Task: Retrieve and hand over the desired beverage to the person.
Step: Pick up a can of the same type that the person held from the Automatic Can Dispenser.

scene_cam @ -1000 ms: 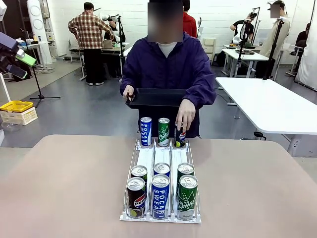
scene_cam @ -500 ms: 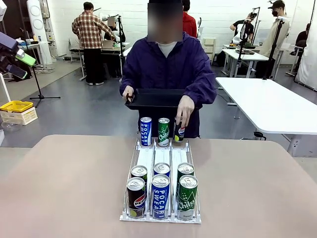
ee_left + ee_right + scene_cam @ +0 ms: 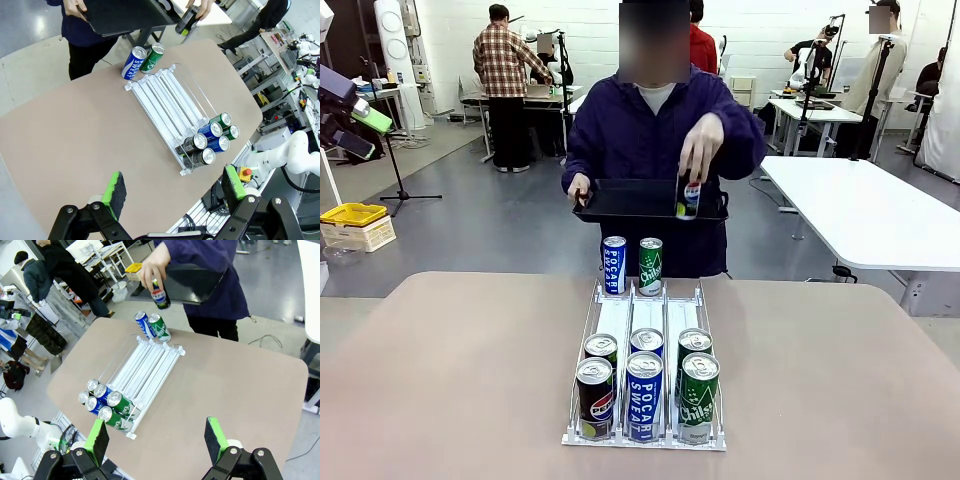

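Beyond the rack's [image 3: 616, 322] far end, the person [image 3: 650, 135] held a Pepsi can [image 3: 688, 198], hand [image 3: 701, 143] pinching its top, over the black tray [image 3: 625, 200]. The left gripper [image 3: 174, 184] and right gripper [image 3: 156, 436] hung spread and empty short of the rack's near end. I'd wait for a clear choice, then grip one of the front-row cans [image 3: 644, 395] squarely.

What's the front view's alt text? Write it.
A person across the table holds a black tray and, at its edge, a Pepsi can. A rack on the table has six cans at its near end, two more cans at its far end.
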Controlling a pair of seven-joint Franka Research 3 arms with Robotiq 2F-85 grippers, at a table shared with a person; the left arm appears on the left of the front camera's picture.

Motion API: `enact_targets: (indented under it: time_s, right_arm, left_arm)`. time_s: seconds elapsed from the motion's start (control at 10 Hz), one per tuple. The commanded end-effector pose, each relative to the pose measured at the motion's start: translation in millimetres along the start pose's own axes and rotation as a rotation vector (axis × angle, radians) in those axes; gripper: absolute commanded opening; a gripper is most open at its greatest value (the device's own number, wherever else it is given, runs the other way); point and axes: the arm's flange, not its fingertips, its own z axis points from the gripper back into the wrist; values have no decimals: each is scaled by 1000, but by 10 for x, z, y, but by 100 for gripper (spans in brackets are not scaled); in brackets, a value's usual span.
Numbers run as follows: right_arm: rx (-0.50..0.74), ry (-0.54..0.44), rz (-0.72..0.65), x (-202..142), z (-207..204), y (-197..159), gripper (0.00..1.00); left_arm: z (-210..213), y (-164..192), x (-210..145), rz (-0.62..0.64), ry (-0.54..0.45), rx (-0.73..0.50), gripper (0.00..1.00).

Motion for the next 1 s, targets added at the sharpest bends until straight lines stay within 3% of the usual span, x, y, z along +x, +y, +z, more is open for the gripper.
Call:
enact_targets:
  time_s: [0.0, 0.9]
  right_arm:
    - [30, -10, 8, 20, -32, -11, 100]
    - [30, -10, 8, 20, -32, -11, 100]
  left_arm:
    - [12, 0, 14, -11, -5, -14, 100]
    - [12, 0, 14, -11, -5, -14, 100]
